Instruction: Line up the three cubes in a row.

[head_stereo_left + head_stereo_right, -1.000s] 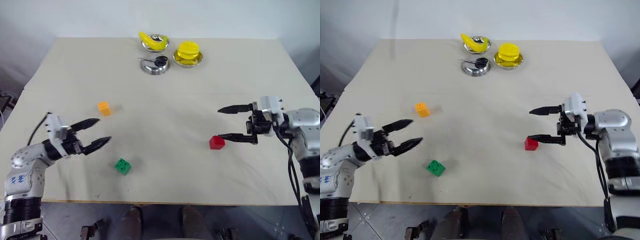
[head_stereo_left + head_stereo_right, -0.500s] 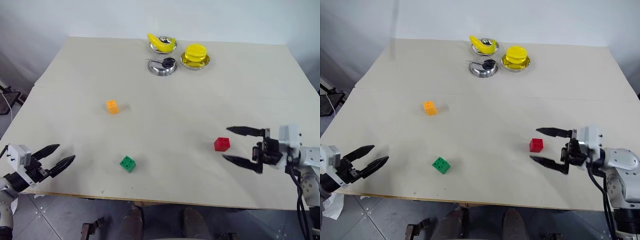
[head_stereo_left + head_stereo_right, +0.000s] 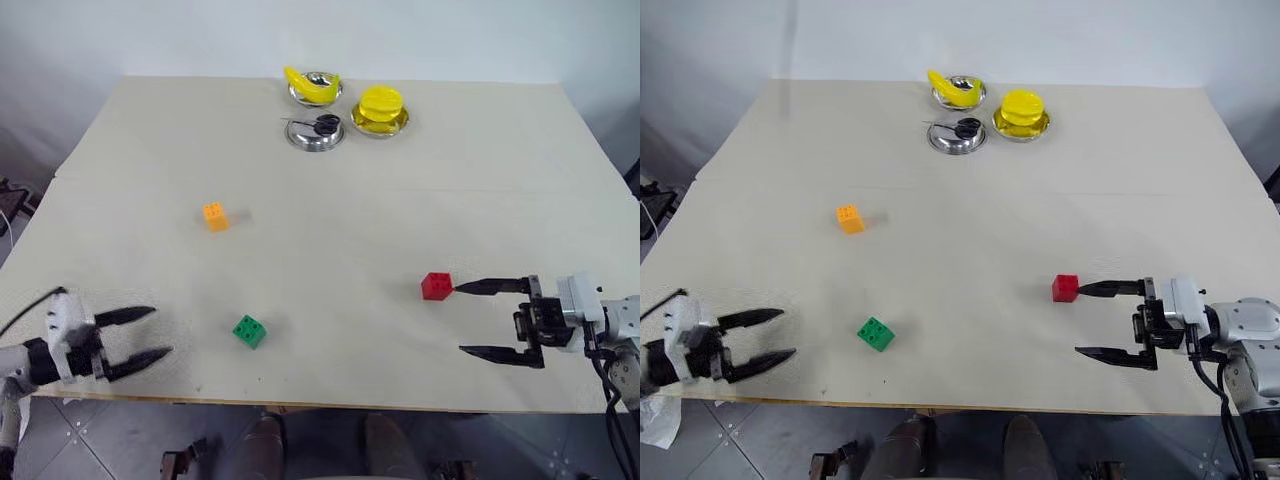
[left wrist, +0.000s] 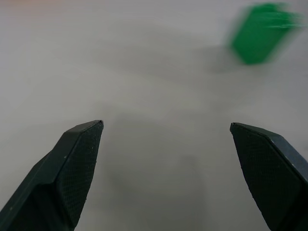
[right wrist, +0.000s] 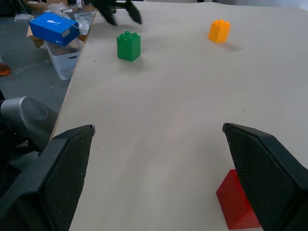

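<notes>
I saw both hands open and empty; my left hand hovered near the green cube; my right hand sat just beside the red cube; the orange cube lay apart on the counter.

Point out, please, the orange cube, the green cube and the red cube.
orange cube (image 3: 214, 216), left eye view, studded top.
green cube (image 3: 248, 331), left eye view, studded top.
red cube (image 3: 1065, 288), right eye view, top face.

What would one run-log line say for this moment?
cubes: orange cube, green cube, red cube scattered, no row | left gripper: open, empty | right gripper: open, beside red cube
</notes>
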`<state>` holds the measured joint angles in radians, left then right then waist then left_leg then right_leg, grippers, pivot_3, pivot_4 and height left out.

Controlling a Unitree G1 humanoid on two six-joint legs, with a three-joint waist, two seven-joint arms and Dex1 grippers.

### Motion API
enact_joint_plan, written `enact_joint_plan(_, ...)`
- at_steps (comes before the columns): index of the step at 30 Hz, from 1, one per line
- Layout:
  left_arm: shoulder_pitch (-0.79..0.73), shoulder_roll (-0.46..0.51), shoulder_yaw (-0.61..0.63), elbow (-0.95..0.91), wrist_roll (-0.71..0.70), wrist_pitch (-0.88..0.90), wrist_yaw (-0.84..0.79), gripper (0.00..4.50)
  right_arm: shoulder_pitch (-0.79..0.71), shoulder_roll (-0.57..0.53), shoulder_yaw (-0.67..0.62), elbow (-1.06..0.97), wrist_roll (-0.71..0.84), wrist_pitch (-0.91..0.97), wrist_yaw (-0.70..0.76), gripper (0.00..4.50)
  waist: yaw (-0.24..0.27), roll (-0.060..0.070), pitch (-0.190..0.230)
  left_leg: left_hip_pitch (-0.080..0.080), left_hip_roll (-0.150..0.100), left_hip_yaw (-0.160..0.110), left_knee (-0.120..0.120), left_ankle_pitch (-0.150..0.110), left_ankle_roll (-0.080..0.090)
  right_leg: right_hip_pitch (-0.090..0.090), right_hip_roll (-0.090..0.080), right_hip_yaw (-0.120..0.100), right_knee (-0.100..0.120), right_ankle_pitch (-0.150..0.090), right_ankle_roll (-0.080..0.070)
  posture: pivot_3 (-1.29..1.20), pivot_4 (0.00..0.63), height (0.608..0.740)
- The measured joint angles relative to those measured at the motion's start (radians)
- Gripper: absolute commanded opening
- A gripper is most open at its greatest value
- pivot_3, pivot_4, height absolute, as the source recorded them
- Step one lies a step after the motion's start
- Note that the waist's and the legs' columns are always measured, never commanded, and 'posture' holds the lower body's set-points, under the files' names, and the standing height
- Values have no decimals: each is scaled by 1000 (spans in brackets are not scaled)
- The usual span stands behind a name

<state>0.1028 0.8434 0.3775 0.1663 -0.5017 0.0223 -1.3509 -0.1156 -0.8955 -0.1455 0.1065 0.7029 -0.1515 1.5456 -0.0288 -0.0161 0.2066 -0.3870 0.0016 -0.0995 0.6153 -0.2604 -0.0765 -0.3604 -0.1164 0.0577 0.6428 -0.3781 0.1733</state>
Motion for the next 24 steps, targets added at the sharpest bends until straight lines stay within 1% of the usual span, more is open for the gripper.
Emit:
enact_joint_plan(3, 19, -20, -84, -208, -40, 40, -29, 4500, 5, 0, -16, -3, 0, 4, 0, 4470, 13, 0, 0, 0, 0, -1, 1, 0, 0, 1, 0, -1, 0, 0, 0, 0, 150, 740)
enact_joint_plan(6, -29, -47, -143, -225, -11, 9, -25, 4500, 24, -8, -25, -12, 0, 21, 0, 4470, 13, 0, 0, 0, 0, 0, 1, 0, 0, 1, 1, -1, 0, 0, 0, 0, 150, 740)
enact_joint_plan(8, -128, -82, -189, -165, 31, -24, -7, 4500, 34, -9, -26, -42, 1, 43, 0, 4470, 16, 1, 0, 0, 0, -1, 2, 0, 0, 1, 1, -1, 0, 0, 0, 0, 150, 740)
enact_joint_plan(12, -233, -91, -249, -56, 81, -81, -25, 4500, 57, -13, -40, -104, 15, 87, -2, 4470, 12, 0, 0, 0, 0, 0, 2, -1, 1, 1, 1, -1, -1, 0, 0, 0, 150, 740)
enact_joint_plan(16, -327, -111, -311, 40, 101, -131, -90, 4500, 67, -13, -58, -126, 23, 115, -3, 4470, 7, 0, 0, 0, -1, 0, 3, -1, 1, 1, 1, -1, 0, 0, 0, 0, 150, 740)
enact_joint_plan(19, -416, -144, -382, 95, 108, -157, -150, 4500, 66, -13, -60, -140, 22, 133, -4, 4470, 6, 0, 0, -1, -1, 0, 5, -1, 1, 1, 1, -1, 0, 0, 0, 0, 150, 740)
enact_joint_plan(24, -533, -164, -447, 203, 125, -209, -151, 4500, 68, -14, -62, -143, 21, 144, -4, 4470, 2, 0, 0, -1, -1, 0, 6, -1, 1, 1, 1, -1, 1, 0, 1, 0, 150, 740)
